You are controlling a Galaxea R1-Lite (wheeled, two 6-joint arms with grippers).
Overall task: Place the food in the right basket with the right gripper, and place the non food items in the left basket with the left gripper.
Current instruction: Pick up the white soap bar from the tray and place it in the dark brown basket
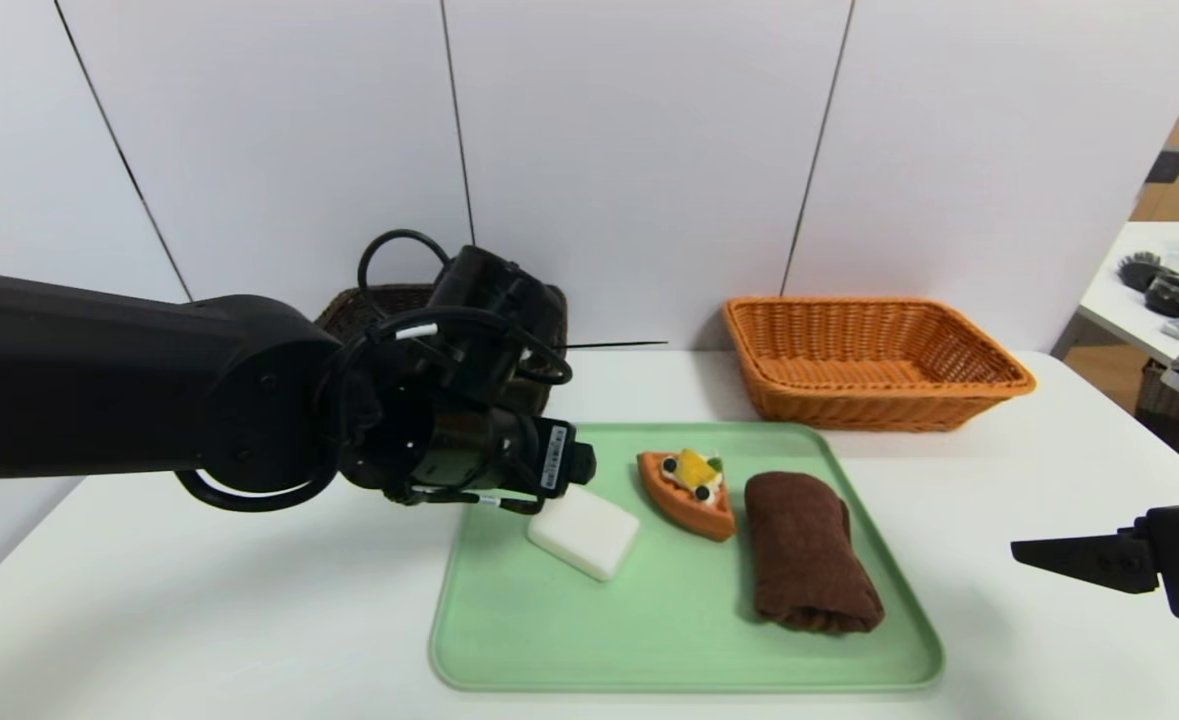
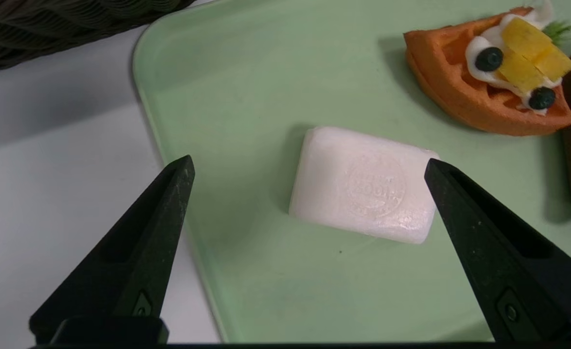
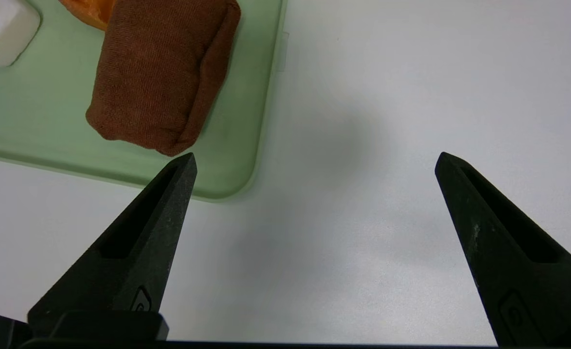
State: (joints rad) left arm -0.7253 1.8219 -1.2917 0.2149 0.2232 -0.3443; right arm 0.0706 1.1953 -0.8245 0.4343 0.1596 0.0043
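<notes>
On the green tray (image 1: 689,660), the head view shows 3 items awaiting sorting: soap bar, toy waffle (image 1: 684,505), rolled brown towel (image 1: 809,555). Left wrist view: left pincer (image 2: 309,162), spread, above the tray's soap bar (image 2: 362,184). Right wrist view: right pincer (image 3: 316,157), spread, beside the tray.

Green tray (image 1: 689,650) on the white surface (image 1: 249,620); white panels (image 1: 639,150) behind its far edge; dark brush (image 1: 1139,271) on side table (image 1: 1147,238) beyond right edge.

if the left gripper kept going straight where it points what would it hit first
Most likely the white soap block on the green tray; the open left gripper points down at it, though the remaining gap is unclear.
</notes>
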